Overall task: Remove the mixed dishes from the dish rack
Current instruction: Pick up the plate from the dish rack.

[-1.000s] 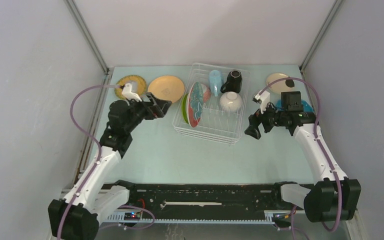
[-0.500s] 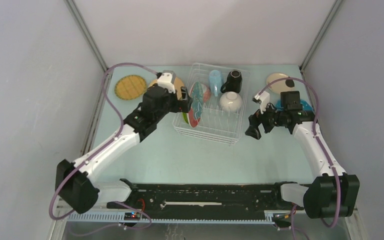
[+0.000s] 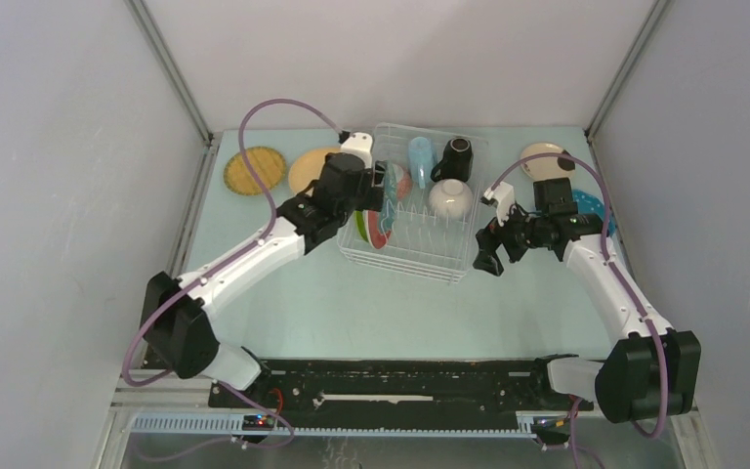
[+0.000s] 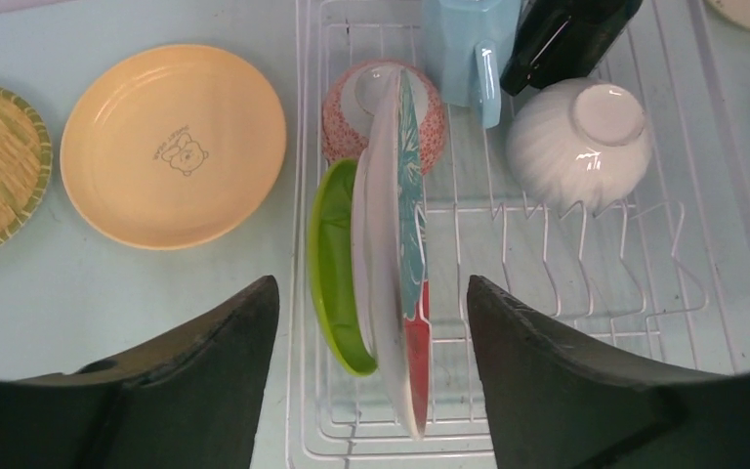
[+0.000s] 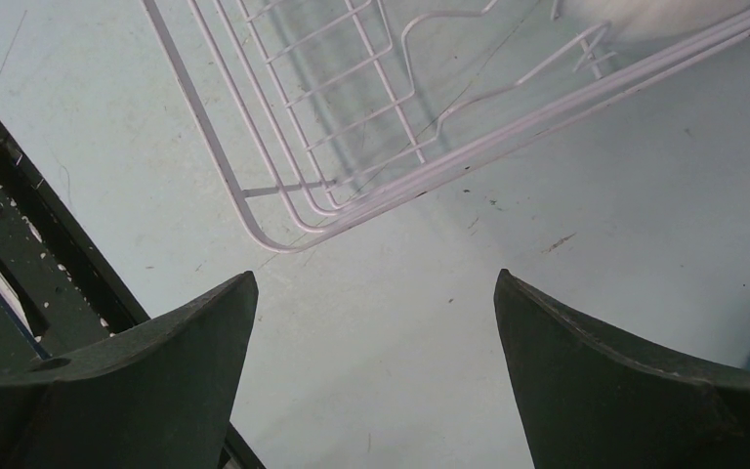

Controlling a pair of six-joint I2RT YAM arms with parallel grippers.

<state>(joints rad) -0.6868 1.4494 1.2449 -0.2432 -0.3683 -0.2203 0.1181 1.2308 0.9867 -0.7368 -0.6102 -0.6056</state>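
The dish rack (image 3: 405,266) holds a lime green plate (image 4: 332,283) and a red floral plate (image 4: 412,254) standing on edge at its left. Behind them sits a speckled bowl (image 4: 347,107). A white bowl (image 4: 578,137), a light-blue cup (image 4: 464,39) and a black mug (image 4: 566,34) fill the rack's right side. My left gripper (image 4: 371,283) hovers open above the two upright plates, one finger on each side, touching neither. My right gripper (image 3: 488,256) is open over bare table by the rack's near right corner (image 5: 283,195).
A yellow woven plate (image 3: 254,168) and an orange plate (image 3: 305,168) lie flat left of the rack. A cream plate (image 3: 539,156) and a blue plate (image 3: 594,207) lie to its right, partly behind my right arm. Walls enclose the table on three sides.
My left arm has swung right from beside the orange plate to over the rack's left end, and its jaws have narrowed a little. The right gripper has barely moved.
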